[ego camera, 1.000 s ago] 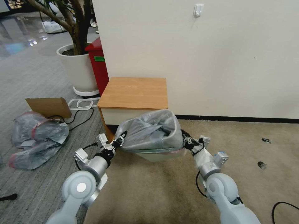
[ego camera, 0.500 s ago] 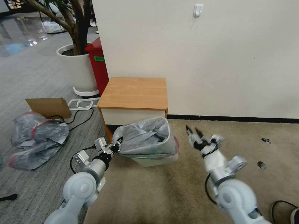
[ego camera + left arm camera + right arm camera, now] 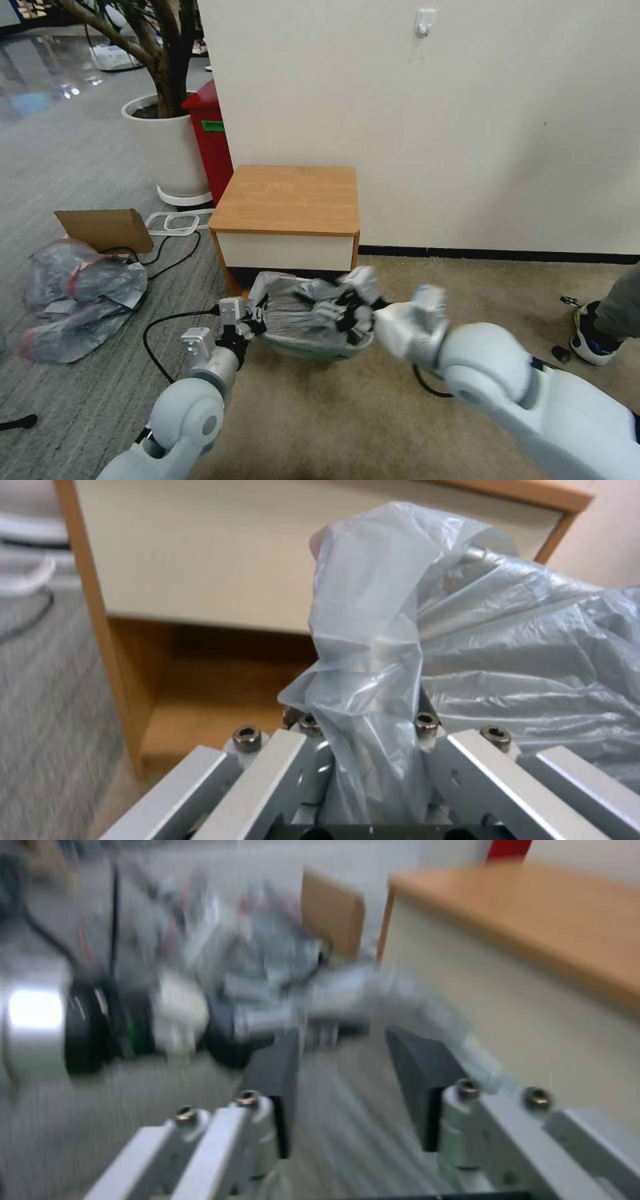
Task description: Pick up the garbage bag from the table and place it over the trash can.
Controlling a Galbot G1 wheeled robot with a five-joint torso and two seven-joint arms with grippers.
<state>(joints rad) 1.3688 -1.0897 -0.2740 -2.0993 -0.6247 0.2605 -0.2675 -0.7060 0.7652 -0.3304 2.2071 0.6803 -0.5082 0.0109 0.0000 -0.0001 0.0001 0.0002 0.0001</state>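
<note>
The garbage bag (image 3: 297, 312) lies grey and crumpled over the cream trash can (image 3: 303, 351), which stands on the carpet right in front of the table (image 3: 287, 200). My left gripper (image 3: 257, 320) is at the bag's left edge, shut on a fold of the plastic (image 3: 363, 760). My right gripper (image 3: 347, 308) reaches over the bag's right top from the right side. Its dark pads (image 3: 417, 1075) stand apart with nothing between them, so it is open. The right wrist view is blurred and looks across the bag (image 3: 373, 990) toward the left gripper (image 3: 200, 1025).
A heap of grey bags (image 3: 80, 297) and a cardboard piece (image 3: 103, 230) lie on the floor at left. A red bin (image 3: 210, 140) and a white plant pot (image 3: 167, 147) stand behind. A black cable (image 3: 157, 330) runs by my left arm. A person's shoe (image 3: 590, 333) is at right.
My right gripper left the bag's right edge, drew back open, then swung in over the bag's top. The bag has sunk lower onto the bin. A person's leg entered at right.
</note>
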